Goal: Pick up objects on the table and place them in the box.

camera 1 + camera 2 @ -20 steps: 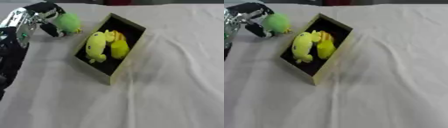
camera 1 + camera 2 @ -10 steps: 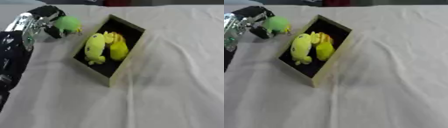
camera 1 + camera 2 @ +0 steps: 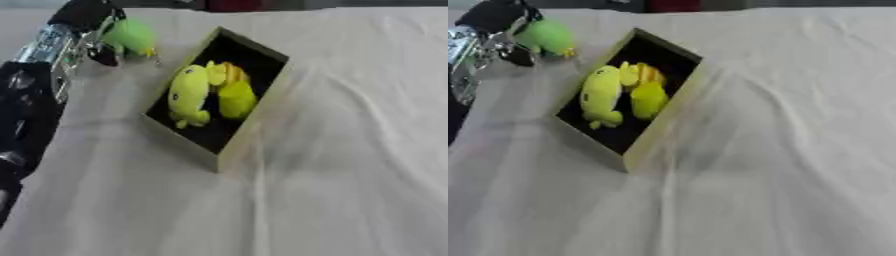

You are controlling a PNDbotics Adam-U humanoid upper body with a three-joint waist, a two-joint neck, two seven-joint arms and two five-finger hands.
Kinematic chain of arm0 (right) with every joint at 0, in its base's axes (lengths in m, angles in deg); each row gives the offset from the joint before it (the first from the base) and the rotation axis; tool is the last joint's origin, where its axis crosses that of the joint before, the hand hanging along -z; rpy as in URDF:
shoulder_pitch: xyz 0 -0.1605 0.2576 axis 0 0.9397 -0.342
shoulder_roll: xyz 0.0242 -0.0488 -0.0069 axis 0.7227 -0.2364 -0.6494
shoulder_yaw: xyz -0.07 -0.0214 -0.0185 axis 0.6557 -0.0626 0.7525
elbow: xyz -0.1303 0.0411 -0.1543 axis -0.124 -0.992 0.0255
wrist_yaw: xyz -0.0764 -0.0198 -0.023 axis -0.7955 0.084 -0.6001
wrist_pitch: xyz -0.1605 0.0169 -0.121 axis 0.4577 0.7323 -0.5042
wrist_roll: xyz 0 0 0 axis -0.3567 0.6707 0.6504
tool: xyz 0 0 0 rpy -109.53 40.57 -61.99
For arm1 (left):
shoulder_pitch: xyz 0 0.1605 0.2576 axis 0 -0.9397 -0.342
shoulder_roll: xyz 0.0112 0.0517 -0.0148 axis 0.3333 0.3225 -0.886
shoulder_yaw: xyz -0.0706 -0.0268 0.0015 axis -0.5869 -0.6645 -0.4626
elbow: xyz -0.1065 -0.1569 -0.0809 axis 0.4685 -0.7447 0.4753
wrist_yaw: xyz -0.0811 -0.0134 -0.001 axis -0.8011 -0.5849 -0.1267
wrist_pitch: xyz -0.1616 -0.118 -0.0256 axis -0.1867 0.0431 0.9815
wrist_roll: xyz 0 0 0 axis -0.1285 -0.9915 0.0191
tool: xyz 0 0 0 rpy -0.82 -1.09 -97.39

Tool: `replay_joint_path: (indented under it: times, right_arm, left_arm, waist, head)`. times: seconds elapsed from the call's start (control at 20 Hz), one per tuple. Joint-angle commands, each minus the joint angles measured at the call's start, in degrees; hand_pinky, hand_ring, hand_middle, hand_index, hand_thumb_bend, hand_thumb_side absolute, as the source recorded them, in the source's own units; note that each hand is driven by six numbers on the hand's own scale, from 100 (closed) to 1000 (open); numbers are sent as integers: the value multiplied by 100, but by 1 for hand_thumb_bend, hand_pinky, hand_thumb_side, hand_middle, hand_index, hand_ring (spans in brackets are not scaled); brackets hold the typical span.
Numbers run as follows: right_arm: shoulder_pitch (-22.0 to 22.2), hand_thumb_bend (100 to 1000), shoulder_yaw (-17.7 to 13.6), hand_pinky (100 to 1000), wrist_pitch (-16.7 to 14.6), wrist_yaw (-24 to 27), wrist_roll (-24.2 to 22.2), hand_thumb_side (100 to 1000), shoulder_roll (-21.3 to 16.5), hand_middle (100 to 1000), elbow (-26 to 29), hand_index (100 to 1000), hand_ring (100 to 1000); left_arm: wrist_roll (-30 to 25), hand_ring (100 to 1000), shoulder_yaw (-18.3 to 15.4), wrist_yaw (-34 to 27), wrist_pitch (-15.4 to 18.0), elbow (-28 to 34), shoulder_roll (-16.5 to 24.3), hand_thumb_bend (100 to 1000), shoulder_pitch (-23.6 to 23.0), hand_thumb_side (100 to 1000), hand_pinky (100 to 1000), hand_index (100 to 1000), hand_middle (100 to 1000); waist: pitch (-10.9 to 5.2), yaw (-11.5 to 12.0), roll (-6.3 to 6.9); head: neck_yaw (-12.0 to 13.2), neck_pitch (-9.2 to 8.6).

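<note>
A green plush toy [image 3: 133,36] is at the far left of the table, held in my left hand [image 3: 92,30], whose fingers curl round it. To its right lies a tan box with a black inside [image 3: 262,102], set askew. Inside it lie a lime-green plush [image 3: 188,95] and a yellow plush [image 3: 234,95] side by side, with a bit of orange at the top. My right hand shows in neither view.
A white cloth [image 3: 350,165] with folds covers the table; wide bare cloth lies right of and in front of the box. My left arm [image 3: 26,105] runs down the left edge. Dark and red shapes [image 3: 677,5] stand beyond the far edge.
The whole picture has shifted a little. My left hand has stayed closed on the green plush at the far left, rising slightly toward the far edge. The box and its toys stay put.
</note>
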Motion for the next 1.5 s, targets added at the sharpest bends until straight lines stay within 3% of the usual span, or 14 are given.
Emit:
replay_joint_path:
  times: [0.05, 0.25, 0.6, 0.8, 0.85, 0.95, 1.15, 1.5]
  right_arm:
    - [14, 100, -86, 922, -6, 37, 17, 454, -158, 578, 88, 784, 944]
    - [57, 100, -93, 921, -14, 37, 45, 450, -191, 579, 88, 784, 943]
    - [47, 100, -71, 920, 8, 52, 25, 450, -211, 579, 88, 784, 943]
    - [43, 100, -72, 920, 12, 64, 15, 450, -213, 579, 88, 784, 943]
    - [18, 100, -61, 919, 1, 76, 12, 446, -213, 581, 88, 785, 942]
    - [-47, 100, -18, 920, 3, 122, -7, 446, -215, 581, 88, 785, 942]
    - [-54, 100, -20, 920, 19, 176, -29, 445, -226, 581, 88, 785, 942]
    - [-91, 100, -10, 922, 37, 256, -81, 446, -203, 582, 88, 785, 942]
  left_arm:
    - [110, 522, 87, -5, 93, 338, 183, 215, 113, 100, 624, 567, 441]
    - [-201, 521, 323, -387, 353, 933, 284, 206, 103, 100, 616, 574, 446]
    - [-974, 517, 869, -1918, 578, 2027, 372, 180, -24, 117, 595, 580, 447]
    - [-1148, 517, 926, -2119, 485, 2209, 406, 180, -39, 117, 595, 580, 447]
    - [-1177, 522, 954, -2146, 491, 2248, 383, 173, -27, 163, 594, 595, 458]
    - [-1298, 528, 1135, -2272, 594, 2373, 194, 182, -34, 172, 598, 604, 467]
    - [-1485, 548, 1310, -2533, 580, 2140, -170, 222, 4, 191, 615, 625, 487]
    - [-1517, 560, 1348, -2351, 598, 1430, -579, 260, 3, 211, 624, 646, 502]
  waist:
    - [-215, 15, 7]
    - [-279, 59, 21]
    - [-334, 86, 28]
    - [-336, 85, 30]
    - [-343, 60, 31]
    - [-361, 20, 43]
    - [-382, 37, 56]
    - [-394, 9, 64]
  head:
    - [-51, 89]
    - [-114, 189]
    - [-248, 220]
    - [-254, 221]
    - [-226, 217]
    - [-215, 217]
    - [-242, 227]
    - [-231, 232]
